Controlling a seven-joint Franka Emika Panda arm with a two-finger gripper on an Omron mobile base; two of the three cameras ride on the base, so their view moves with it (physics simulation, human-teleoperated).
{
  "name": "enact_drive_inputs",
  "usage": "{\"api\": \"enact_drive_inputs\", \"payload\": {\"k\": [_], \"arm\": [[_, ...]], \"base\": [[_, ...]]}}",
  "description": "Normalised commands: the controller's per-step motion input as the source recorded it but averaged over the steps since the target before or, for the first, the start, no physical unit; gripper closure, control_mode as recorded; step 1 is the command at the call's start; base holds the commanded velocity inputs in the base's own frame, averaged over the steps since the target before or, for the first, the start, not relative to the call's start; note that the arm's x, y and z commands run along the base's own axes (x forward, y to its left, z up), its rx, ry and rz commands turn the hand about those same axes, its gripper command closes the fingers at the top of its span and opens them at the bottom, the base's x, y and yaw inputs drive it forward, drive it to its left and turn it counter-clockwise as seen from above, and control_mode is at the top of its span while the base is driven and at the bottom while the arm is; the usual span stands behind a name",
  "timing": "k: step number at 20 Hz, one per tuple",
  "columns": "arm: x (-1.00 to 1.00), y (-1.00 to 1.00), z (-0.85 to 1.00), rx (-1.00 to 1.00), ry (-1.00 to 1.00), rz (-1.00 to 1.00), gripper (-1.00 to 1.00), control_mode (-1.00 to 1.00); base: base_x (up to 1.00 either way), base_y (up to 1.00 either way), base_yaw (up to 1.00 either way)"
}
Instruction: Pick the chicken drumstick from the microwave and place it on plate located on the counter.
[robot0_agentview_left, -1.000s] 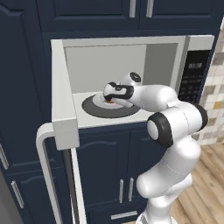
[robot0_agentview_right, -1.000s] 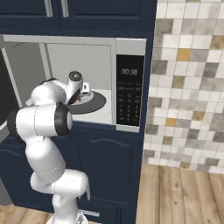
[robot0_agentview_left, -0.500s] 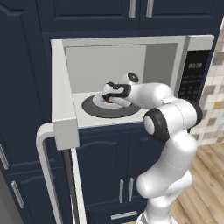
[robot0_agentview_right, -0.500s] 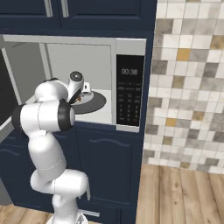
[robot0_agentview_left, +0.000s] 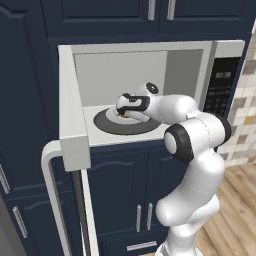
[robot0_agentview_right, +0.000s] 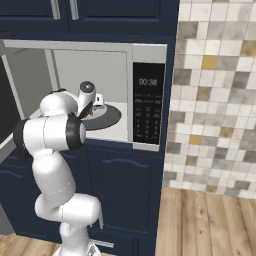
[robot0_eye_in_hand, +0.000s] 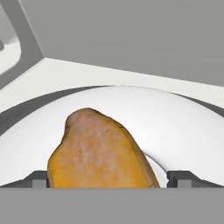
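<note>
- The hand (robot0_eye_in_hand: 107, 186) is reaching into the microwave (robot0_agentview_left: 150, 95), fingertips (robot0_eye_in_hand: 39, 180) spread either side of the chicken drumstick (robot0_eye_in_hand: 98, 153), apparently not yet pinching it.
- The drumstick is lying on a small white plate (robot0_eye_in_hand: 183, 131) over the dark turntable (robot0_agentview_left: 107, 124).

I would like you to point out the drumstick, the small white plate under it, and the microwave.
drumstick (robot0_eye_in_hand: 98, 151): hand view, middle of its golden-brown meat.
white plate (robot0_eye_in_hand: 175, 127): hand view, bare surface right of the drumstick.
microwave (robot0_agentview_left: 224, 82): left base view, black control panel.
</note>
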Motion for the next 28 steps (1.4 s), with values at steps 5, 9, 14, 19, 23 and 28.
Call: {"api": "enact_drive_inputs", "payload": {"k": [5, 9, 14, 19, 23, 28], "arm": [[0.0, 0.0, 0.0, 0.0, 0.0, 0.0, 1.0, -1.0], [0.0, 0.0, 0.0, 0.0, 0.0, 0.0, 1.0, -1.0], [0.0, 0.0, 0.0, 0.0, 0.0, 0.0, 1.0, -1.0], [-0.07, -0.12, 0.0, 0.0, 0.0, 0.0, 1.0, -1.0], [-0.48, -0.26, 0.26, 0.0, 0.0, -0.12, 1.0, -1.0], [-0.51, -0.25, 0.41, 0.0, 0.06, -0.3, 1.0, -1.0]], "base": [[0.0, 0.0, 0.0], [0.0, 0.0, 0.0], [0.0, 0.0, 0.0], [0.0, 0.0, 0.0], [0.0, 0.0, 0.0], [0.0, 0.0, 0.0]]}}
